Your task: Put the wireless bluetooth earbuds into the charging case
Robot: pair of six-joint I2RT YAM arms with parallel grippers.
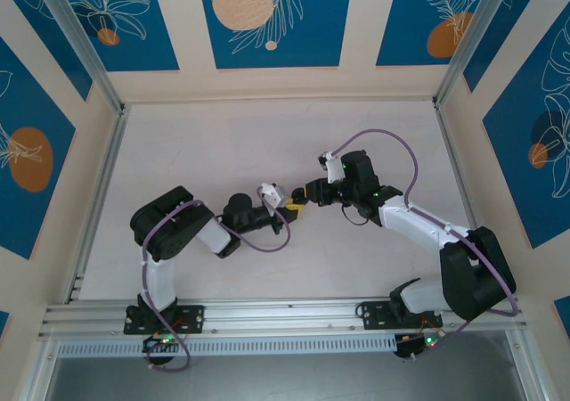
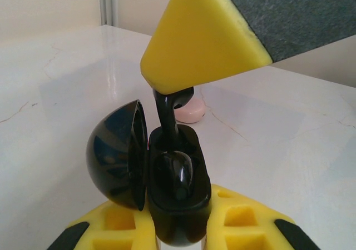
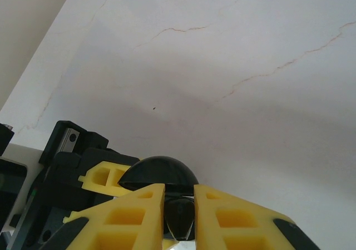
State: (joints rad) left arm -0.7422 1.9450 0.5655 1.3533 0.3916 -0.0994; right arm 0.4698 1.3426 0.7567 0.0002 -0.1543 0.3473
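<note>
Behind the right hand's fingertip (image 2: 200,44), an earbud (image 2: 166,114) half hides.

Lab-type robot cell: alu frame posts (image 1: 82,49) upper corners, blue leaf-print wall panels (image 1: 274,18), marble-look table (image 1: 223,151), mount rail (image 1: 285,315) at bottom.

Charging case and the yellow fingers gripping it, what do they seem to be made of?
Charging case: likely hard black plastic with a glossy finish; its open lid shows reflections. Fingers of the left hand: matte yellow plastic, possibly printed, with square hollows showing.
</note>
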